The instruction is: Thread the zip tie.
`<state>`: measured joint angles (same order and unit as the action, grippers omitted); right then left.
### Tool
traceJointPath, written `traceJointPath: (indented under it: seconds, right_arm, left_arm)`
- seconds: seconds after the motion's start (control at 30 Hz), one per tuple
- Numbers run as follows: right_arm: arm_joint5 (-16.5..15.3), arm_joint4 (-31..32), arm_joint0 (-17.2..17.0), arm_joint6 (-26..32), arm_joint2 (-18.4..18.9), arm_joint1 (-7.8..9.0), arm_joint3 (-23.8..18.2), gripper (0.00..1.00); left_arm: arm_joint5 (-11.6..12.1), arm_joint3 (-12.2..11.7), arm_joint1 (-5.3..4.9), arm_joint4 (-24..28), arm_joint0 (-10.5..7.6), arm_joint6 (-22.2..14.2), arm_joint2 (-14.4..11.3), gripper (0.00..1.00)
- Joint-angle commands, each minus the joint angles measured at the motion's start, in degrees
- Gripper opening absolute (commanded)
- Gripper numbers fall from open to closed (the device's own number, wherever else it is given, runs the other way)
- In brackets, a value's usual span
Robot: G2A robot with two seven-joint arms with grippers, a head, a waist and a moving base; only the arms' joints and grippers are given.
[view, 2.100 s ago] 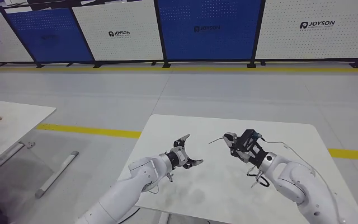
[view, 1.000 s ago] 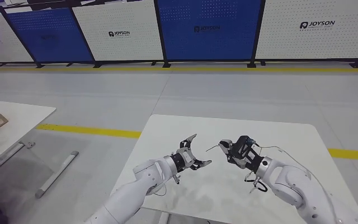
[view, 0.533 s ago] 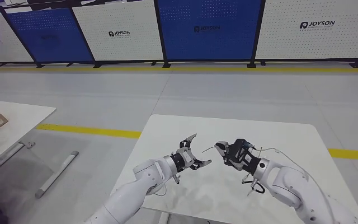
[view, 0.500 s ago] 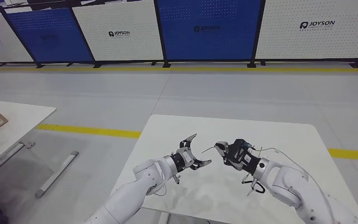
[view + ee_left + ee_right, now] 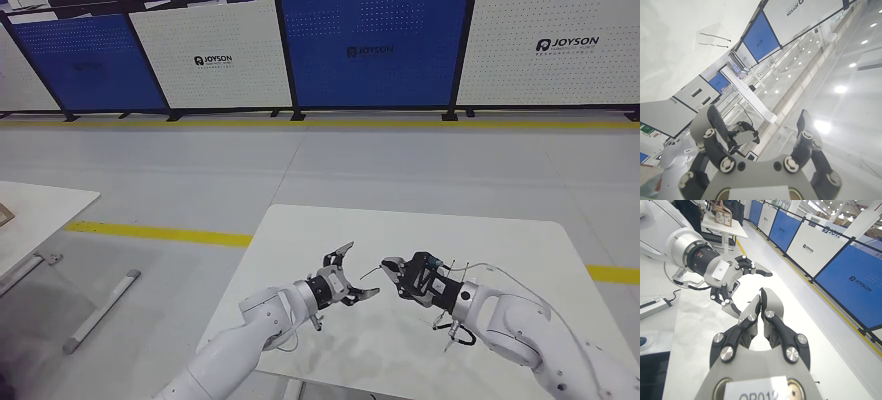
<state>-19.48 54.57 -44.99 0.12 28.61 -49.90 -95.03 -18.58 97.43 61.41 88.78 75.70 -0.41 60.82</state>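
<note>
Right gripper (image 5: 390,267) above the white worktop (image 5: 480,230), fingers clamped together on a thin zip tie (image 5: 371,269), left gripper (image 5: 358,270) just beside it, fingers spread wide apart

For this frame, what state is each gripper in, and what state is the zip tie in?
left gripper: open, holding nothing.
right gripper: shut on the zip tie.
zip tie: pinched in the right gripper, its thin free end sticking out toward the left gripper; no closed loop visible.
</note>
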Motion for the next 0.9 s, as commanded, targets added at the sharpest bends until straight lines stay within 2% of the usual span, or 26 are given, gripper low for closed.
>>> traceJointPath:
  seconds: [0.0,0.07,0.2,0.27,0.47,0.6,0.77,0.87]
  right_arm:
    - [0.00,0.00,0.00,0.00,0.00,0.00,0.00,0.00]
    - [0.00,0.00,0.00,0.00,0.00,0.00,0.00,0.00]
    - [0.00,0.00,0.00,0.00,0.00,0.00,0.00,0.00]
    - [0.00,0.00,0.00,0.00,0.00,0.00,0.00,0.00]
    - [0.00,0.00,0.00,0.00,0.00,0.00,0.00,0.00]
    - [0.00,0.00,0.00,0.00,0.00,0.00,0.00,0.00]
    - [0.00,0.00,0.00,0.00,0.00,0.00,0.00,0.00]
    - [0.00,0.00,0.00,0.00,0.00,0.00,0.00,0.00]
  left_arm:
    - [-0.48,0.12,0.08,-0.13,-0.10,-0.18,-0.13,0.44]
    - [-0.90,0.42,0.11,0.09,-0.13,-1.28,-0.74,0.32]
    - [-0.90,-0.36,-0.25,-0.15,-1.06,-1.59,-1.98,0.33]
    - [-0.90,-0.75,-0.36,0.17,-1.63,-1.57,-2.51,0.27]
    - [-0.90,-1.16,-0.75,0.80,-2.52,-1.74,-3.25,0.25]
    - [-0.90,-1.16,-1.02,0.89,-2.57,-1.79,-3.22,0.27]
    - [-0.90,-1.12,-1.41,0.82,-2.26,-1.97,-2.90,0.16]
    - [-0.90,-1.05,-1.58,0.92,-2.22,-1.89,-2.87,0.14]
